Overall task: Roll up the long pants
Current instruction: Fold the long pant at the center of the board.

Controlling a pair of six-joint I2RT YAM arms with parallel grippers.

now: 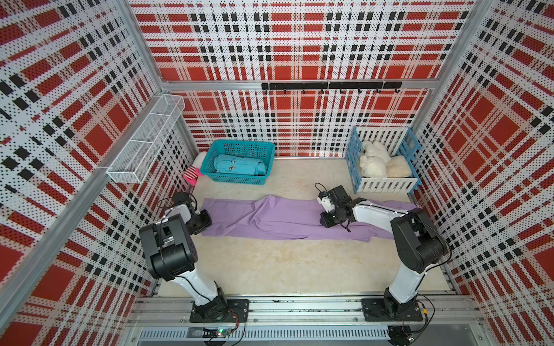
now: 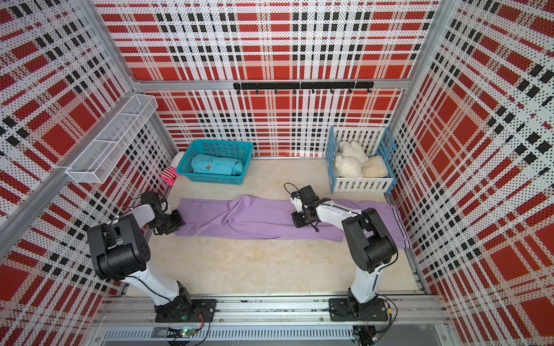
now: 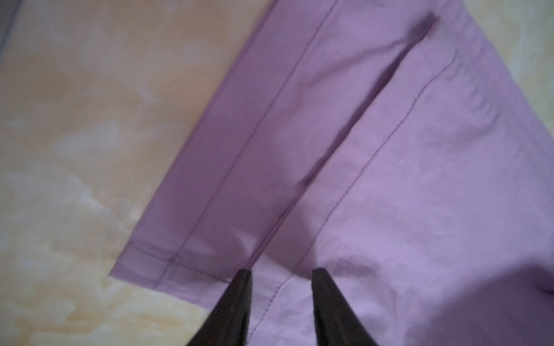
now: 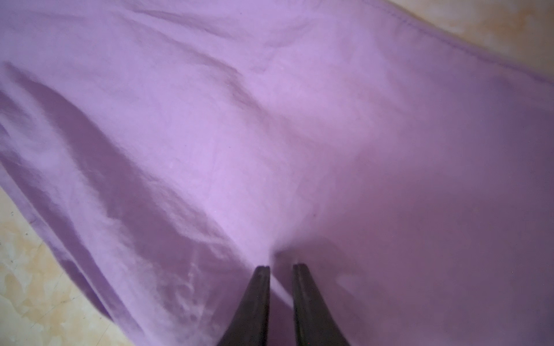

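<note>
Left gripper (image 3: 280,274): jaws stand apart with a clear gap, tips low over the leg-hem end of the long pants (image 1: 269,218); the cloth lies flat between the fingertips (image 3: 242,278), nothing visibly pinched. Two stitched hem edges lie side by side there, a dark crease between them running to the tips. Right gripper (image 4: 281,267): jaws nearly together, lilac cloth showing in the narrow gap and a pucker gathering at the tips, so it reads as nipping a fold of the pants near mid-length. Pants lie unrolled, stretched flat across the table (image 1: 284,263) from the left arm's side to the right wall, a soft ridge of wrinkles about a third of the way from the left end. The striped waistband (image 2: 400,224) sits at the right end, partly hidden under the right arm, whose forearm lies over that end. Behind the pants, well apart: teal basket (image 1: 233,179) holding a rolled teal garment (image 1: 239,164), with a pink striped sock (image 1: 193,175) just beside it against the wall. At back right, a blue-and-white slatted crate (image 1: 386,185) with white plush toys (image 1: 373,163). On the walls: wire shelf (image 1: 144,143) at left, black hook rail (image 1: 329,86) at back.
</note>
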